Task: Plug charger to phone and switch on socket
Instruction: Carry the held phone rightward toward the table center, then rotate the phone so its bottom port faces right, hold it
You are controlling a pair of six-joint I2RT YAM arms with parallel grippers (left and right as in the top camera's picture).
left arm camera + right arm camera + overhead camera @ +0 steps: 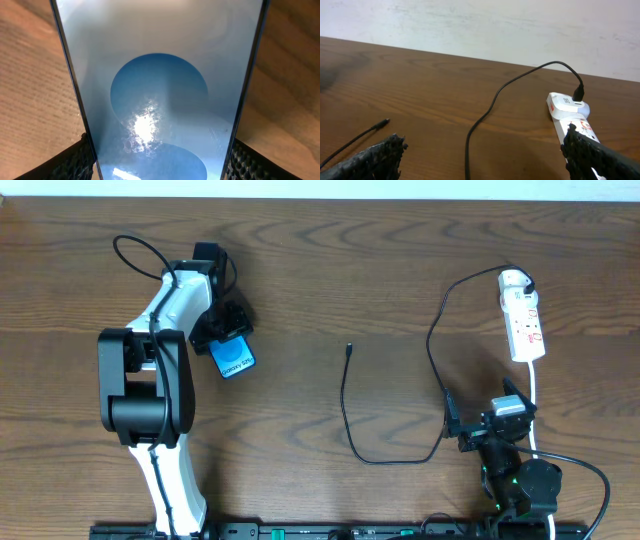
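From overhead, your left gripper (228, 345) is clasping the phone (232, 360) at the table's (330, 260) left, well apart from the charger (345, 405) tip (348, 348) lying mid-table, so you are needing to carry it inward. In the left wrist view, the fingers (75, 162) are pinching both phone (160, 90) edges, so be holding it level. In the right wrist view, your right gripper (482, 140) is gaping empty, tip (382, 123) ahead-left and socket (570, 112) ahead-right: be taking the charger just behind the tip.
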